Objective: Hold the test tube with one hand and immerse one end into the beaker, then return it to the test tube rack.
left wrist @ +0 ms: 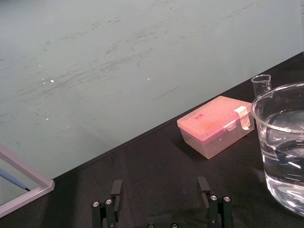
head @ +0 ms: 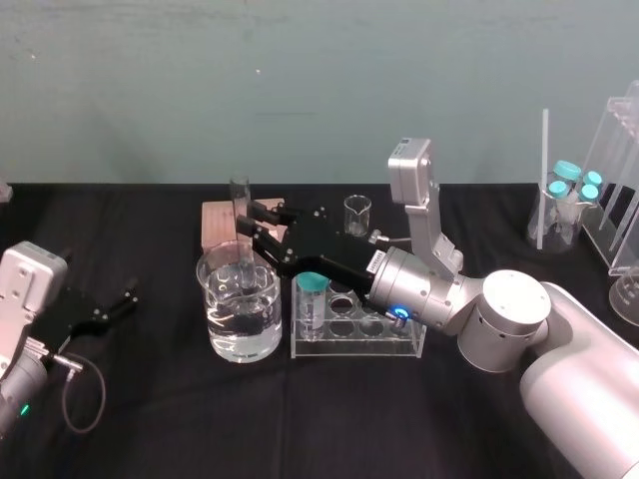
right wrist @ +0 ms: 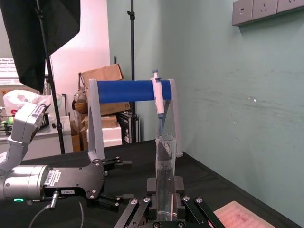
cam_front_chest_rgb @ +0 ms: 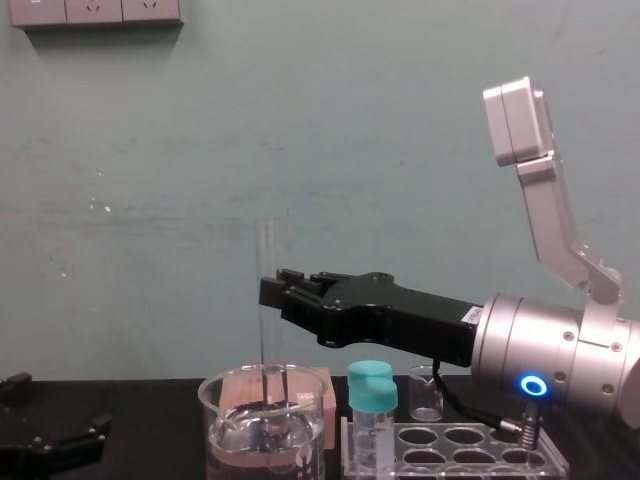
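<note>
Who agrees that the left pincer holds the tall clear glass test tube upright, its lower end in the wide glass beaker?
Wrong arm: the head view shows the right pincer holding the tall clear glass test tube upright, its lower end in the wide glass beaker.

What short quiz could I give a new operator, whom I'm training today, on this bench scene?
1. True or false: the lower end of the test tube is inside the beaker.
2. Which gripper grips the test tube?
3. What stands in the test tube rack? A: a teal-capped vial. B: the test tube. C: a spoon.

Key: 1 true. 2 the right gripper, which holds the tube upright; the left gripper lies open at the table's left. 3 A.
</note>
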You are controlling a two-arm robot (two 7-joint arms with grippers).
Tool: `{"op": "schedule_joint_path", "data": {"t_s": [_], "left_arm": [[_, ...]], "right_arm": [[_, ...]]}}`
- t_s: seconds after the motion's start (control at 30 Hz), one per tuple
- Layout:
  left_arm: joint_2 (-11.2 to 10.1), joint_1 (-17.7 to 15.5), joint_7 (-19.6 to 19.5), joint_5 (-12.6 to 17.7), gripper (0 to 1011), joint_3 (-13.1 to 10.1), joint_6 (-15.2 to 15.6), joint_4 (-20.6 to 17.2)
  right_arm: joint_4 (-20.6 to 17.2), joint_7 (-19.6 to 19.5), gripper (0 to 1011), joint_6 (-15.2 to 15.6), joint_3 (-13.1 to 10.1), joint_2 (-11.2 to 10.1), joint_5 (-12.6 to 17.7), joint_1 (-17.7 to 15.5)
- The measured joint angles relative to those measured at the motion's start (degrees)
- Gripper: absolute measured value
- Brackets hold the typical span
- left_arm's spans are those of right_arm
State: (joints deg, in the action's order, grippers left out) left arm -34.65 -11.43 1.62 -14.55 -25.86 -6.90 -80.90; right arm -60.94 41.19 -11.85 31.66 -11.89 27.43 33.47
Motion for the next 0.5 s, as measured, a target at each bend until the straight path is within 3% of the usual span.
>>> {"op": "schedule_joint_path", "data": {"t_s": [0.5], "left_arm": [[0.0,0.0,0.0,0.0,1000,0.0,0.0,0.0]], "right_arm": [[-0.6,-0.1,217,0.2,-0.1,-0.4,0.0,-0.4]]}}
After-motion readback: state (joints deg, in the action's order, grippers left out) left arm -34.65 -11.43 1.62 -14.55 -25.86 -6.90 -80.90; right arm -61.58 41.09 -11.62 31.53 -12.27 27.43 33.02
